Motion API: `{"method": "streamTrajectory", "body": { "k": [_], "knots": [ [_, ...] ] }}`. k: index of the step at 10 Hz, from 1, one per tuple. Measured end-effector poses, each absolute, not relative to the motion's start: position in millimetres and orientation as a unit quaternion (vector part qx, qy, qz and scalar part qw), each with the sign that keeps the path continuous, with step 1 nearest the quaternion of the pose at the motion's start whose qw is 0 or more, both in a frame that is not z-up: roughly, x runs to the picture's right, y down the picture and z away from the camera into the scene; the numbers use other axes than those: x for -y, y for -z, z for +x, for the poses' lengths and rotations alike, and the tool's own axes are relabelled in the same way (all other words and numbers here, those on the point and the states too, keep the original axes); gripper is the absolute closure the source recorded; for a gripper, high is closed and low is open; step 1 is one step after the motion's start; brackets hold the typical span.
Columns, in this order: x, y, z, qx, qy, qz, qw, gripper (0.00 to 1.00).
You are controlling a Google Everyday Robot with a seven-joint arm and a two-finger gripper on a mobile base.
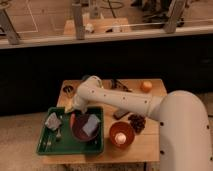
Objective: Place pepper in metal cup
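The pepper (72, 120) is a slim red-orange shape standing upright in the picture, over the green tray (47, 146), just left of the maroon plate (80, 134). My gripper (71, 111) is at the end of the white arm, directly above the pepper's top end and touching or nearly touching it. The metal cup (67, 90) is small and dark. It stands on the wooden table's far left corner, behind the tray and about a hand's width beyond the gripper.
A blue-grey sponge (91, 124) lies on the maroon plate. A grey object (52, 121) sits in the tray's left part. An orange bowl (121, 134) holds a white item. Dark items (136, 121) and an orange fruit (145, 86) sit to the right.
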State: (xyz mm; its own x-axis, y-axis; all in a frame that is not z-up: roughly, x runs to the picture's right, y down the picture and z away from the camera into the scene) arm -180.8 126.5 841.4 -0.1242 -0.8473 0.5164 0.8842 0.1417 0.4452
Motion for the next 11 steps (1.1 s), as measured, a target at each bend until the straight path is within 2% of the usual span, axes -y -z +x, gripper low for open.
{"method": "streamTrajectory", "body": {
  "k": [11],
  "knots": [
    [-153.2, -857.0, -182.0, 0.356, 0.680, -0.082, 0.636, 0.34]
  ]
}}
